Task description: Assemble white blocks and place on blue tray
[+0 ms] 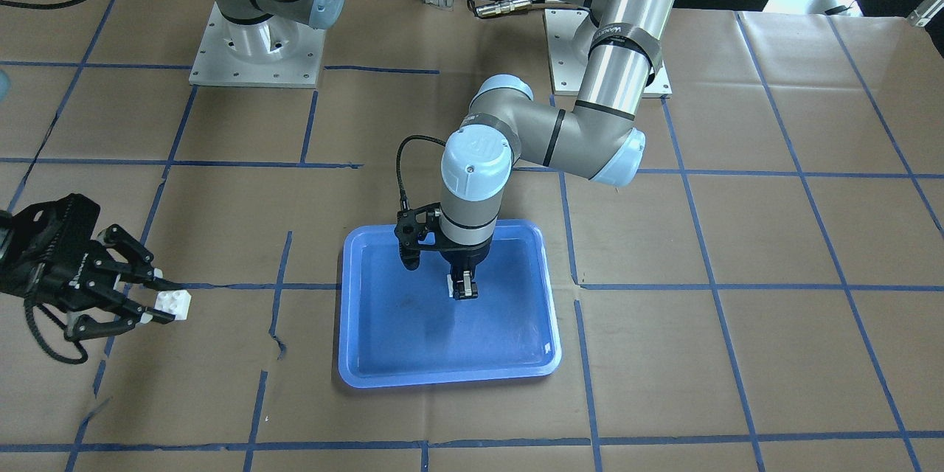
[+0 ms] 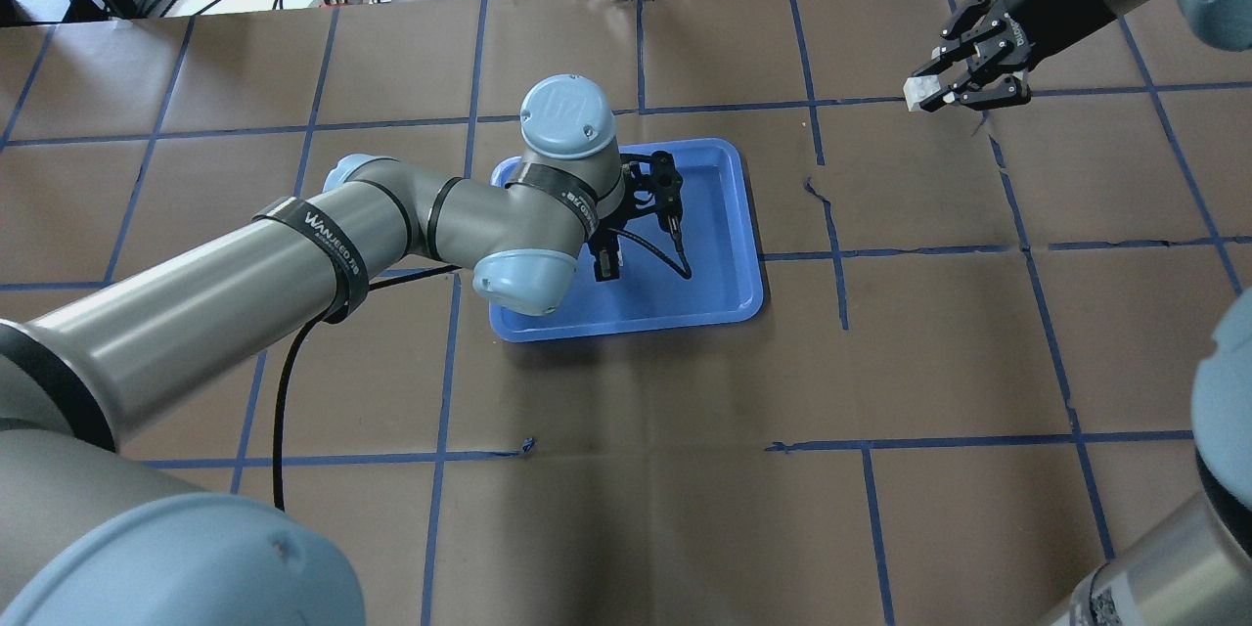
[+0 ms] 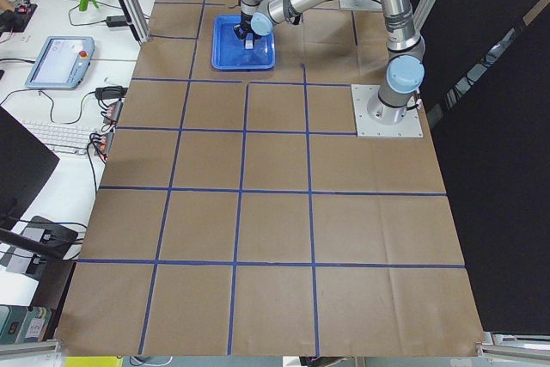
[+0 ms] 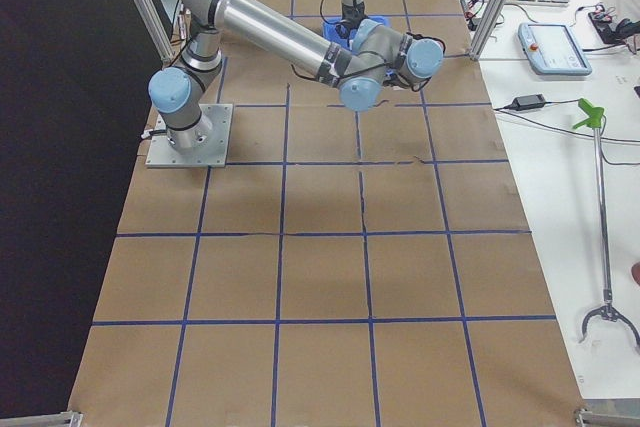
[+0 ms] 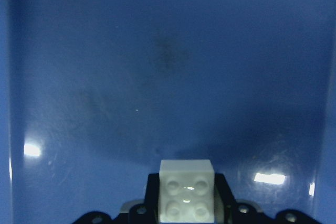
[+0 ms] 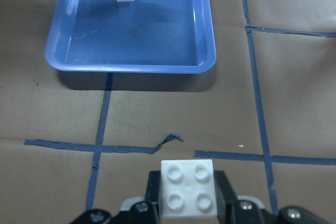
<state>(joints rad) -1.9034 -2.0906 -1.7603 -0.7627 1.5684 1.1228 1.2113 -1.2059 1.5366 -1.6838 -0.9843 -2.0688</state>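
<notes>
A white block [image 6: 187,187] is pinched in the right gripper [image 1: 166,301], its twin [image 5: 186,190] in the left gripper [image 1: 464,291], blue tray [image 1: 450,381] beneath; judged light, rigid, best gripped by flat sides.

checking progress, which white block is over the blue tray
The white block in the left gripper, whose jaws are shut on it over the blue tray. The other block sits in the right gripper, well off to the side of the tray.
</notes>
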